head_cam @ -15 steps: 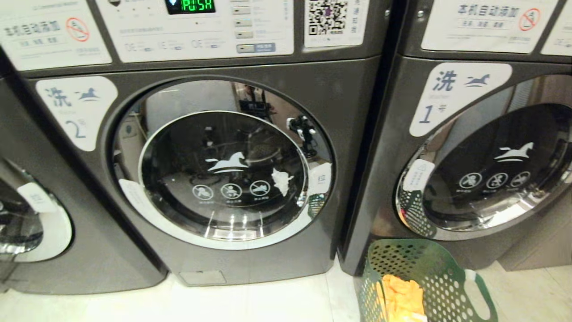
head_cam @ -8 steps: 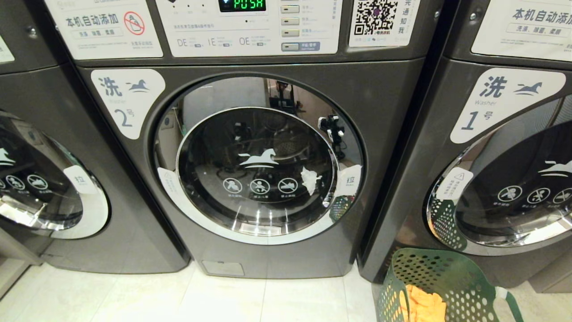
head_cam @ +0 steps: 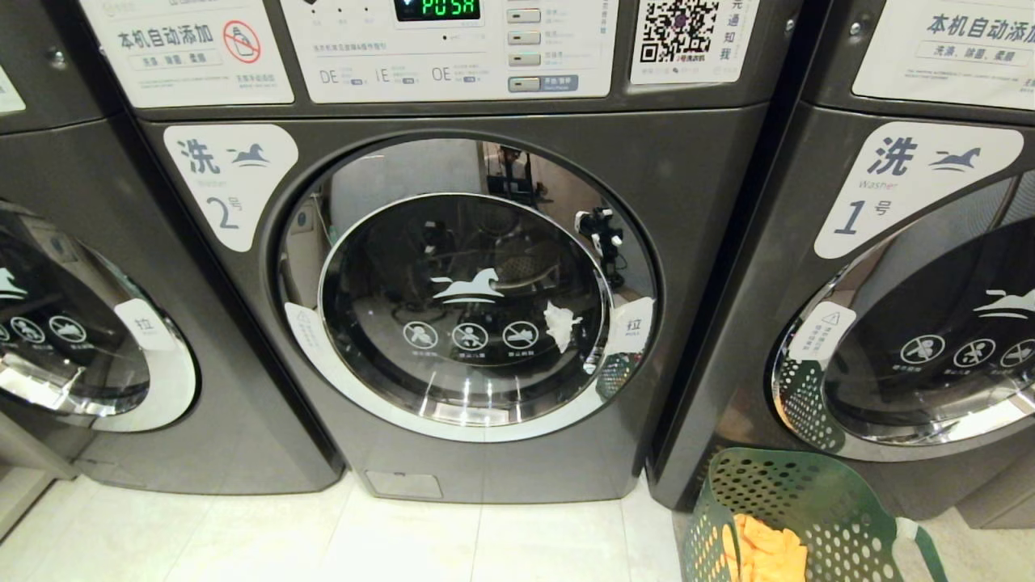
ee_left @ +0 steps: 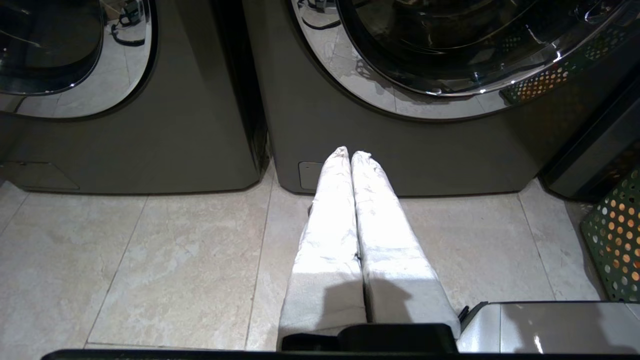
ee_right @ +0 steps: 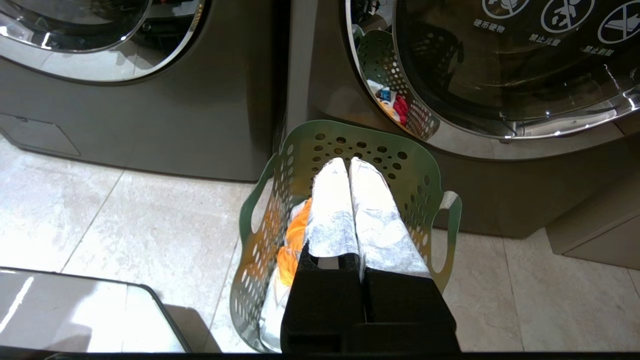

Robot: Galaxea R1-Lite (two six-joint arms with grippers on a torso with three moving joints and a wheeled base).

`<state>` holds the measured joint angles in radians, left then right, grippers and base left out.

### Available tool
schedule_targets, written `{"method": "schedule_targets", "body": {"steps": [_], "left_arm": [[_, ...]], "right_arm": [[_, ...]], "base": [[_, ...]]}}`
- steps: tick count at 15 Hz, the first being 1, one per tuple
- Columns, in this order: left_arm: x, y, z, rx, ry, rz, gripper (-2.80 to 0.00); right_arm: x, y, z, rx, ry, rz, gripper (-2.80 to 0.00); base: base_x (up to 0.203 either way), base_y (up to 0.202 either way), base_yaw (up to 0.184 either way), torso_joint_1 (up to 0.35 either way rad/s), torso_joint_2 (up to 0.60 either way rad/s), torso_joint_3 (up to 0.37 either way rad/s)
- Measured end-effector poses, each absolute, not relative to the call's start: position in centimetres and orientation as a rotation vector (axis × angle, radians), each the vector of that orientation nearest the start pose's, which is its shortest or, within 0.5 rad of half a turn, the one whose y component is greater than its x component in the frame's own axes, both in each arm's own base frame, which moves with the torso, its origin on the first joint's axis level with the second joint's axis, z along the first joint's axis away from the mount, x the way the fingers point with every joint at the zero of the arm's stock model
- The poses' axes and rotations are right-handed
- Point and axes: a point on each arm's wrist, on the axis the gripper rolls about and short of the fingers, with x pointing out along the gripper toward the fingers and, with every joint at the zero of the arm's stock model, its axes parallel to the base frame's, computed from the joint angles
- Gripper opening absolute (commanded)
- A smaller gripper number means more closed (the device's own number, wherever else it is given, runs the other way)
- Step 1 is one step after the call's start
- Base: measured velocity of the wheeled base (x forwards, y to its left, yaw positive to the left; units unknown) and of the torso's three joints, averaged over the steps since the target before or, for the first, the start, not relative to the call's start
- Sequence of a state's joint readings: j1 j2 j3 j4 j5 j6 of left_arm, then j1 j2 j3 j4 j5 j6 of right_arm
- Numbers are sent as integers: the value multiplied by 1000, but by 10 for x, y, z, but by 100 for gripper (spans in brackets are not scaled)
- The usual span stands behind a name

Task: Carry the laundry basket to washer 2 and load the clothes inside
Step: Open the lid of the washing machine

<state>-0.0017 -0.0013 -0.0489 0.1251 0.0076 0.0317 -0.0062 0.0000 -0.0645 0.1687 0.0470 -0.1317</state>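
Washer 2 [head_cam: 453, 307]: frame centre, door closed.
Laundry basket [head_cam: 808, 517]: lower right corner, on floor before washer 1 [head_cam: 914, 323].
Clothes [head_cam: 768, 550]: orange heap inside.
My left claw [ee_left: 350, 155]: closed, empty.
My right claw [ee_right: 348, 162]: closed, above basket.
Floor [head_cam: 323, 533]: bare tiles, lower left.

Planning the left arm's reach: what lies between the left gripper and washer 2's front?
Only bare tiled floor, seen in the left wrist view; the left gripper, shut, hangs above it in front of washer 2.
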Motion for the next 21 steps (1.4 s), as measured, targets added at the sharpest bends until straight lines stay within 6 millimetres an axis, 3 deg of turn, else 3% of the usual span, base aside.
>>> {"method": "schedule_targets", "body": {"steps": [17, 21], "left_arm": [[-27, 0, 76, 35, 76, 3, -280], [-27, 0, 76, 34, 76, 4, -280]], "right_arm": [[-29, 1, 76, -128, 101, 48, -280], [-29, 1, 76, -127, 101, 48, -280]], "base": [[0, 0, 0, 0, 0, 0], [1, -133, 7, 3, 3, 4]]}}
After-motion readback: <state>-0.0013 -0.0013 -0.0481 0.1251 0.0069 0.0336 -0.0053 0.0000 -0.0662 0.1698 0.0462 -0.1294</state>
